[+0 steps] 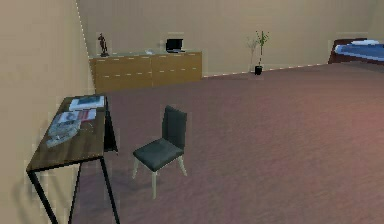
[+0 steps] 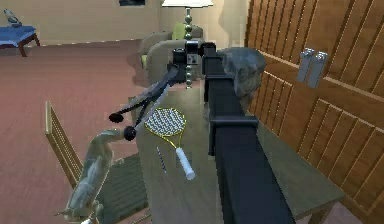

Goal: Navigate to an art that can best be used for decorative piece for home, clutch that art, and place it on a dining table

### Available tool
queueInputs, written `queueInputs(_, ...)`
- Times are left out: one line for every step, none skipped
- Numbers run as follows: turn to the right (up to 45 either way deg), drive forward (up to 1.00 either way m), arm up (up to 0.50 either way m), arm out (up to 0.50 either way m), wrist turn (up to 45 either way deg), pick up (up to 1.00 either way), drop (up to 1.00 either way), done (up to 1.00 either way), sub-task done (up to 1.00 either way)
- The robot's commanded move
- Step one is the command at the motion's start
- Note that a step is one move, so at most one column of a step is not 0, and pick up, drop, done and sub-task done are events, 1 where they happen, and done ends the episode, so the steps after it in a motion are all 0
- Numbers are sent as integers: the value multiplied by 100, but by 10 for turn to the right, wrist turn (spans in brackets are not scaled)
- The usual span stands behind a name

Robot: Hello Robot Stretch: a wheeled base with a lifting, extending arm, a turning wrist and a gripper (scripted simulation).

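Fingers [image 2: 150, 92] reach near a racket [image 2: 165, 122] on a table [image 2: 290, 175], chair [image 2: 62, 140] alongside.

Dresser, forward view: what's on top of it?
On the dresser: a small dark statuette at the view's left end, a laptop toward the right, pale flat items between. Anything behind the laptop screen is hidden.

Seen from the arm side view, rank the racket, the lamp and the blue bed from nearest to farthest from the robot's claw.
1. Racket, on the table near the gripper.
2. Lamp, beyond the table.
3. Blue bed, far upper left.
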Motion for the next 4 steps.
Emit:
queueInputs(0, 0, 0, 0, 450, 0, 0, 0, 0)
queueInputs(0, 0, 0, 0, 450, 0, 0, 0, 0)
queueInputs(0, 0, 0, 0, 360, 0, 0, 0, 0)
queueInputs(0, 0, -4, 0, 0, 0, 0, 0, 0)
